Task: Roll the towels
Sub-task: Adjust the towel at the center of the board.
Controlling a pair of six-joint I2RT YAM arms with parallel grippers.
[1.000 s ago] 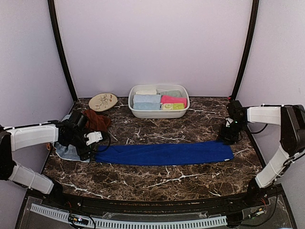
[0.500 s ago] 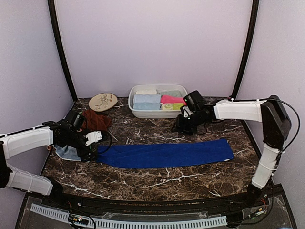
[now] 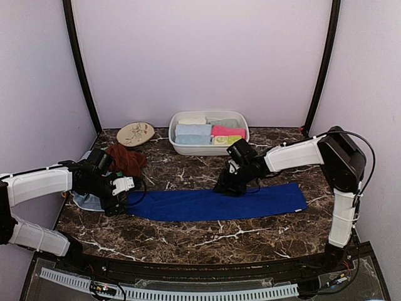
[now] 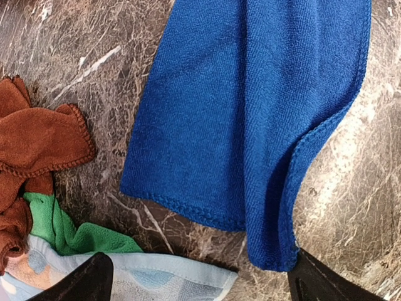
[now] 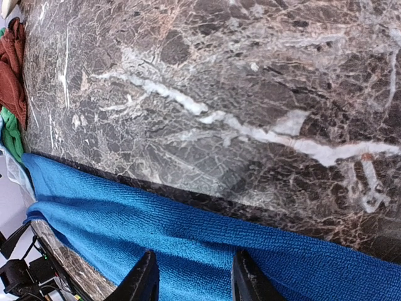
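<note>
A royal blue towel (image 3: 216, 202) lies as a long folded strip across the marble table. My left gripper (image 3: 121, 193) hovers at its left end, open wide; in the left wrist view the gripper (image 4: 200, 285) has the blue towel's corner (image 4: 250, 113) just ahead of its fingertips (image 4: 326, 285). My right gripper (image 3: 225, 186) sits at the middle of the strip's far edge. In the right wrist view the right gripper (image 5: 195, 282) stands partly open above the blue towel (image 5: 188, 232), holding nothing. Rust-brown (image 4: 37, 144), green (image 4: 62, 229) and pale blue (image 4: 156, 282) towels lie bunched beside the left gripper.
A white tub (image 3: 210, 150) at the back centre holds rolled towels, among them light blue (image 3: 193, 130) and pink (image 3: 229, 132). A cream leaf-pattern plate (image 3: 135, 133) lies at the back left. The loose pile (image 3: 127, 159) sits at the table's left edge.
My right arm has swung from the strip's right end, past the tub, to the middle of the blue towel's far edge. The left arm has barely shifted.
</note>
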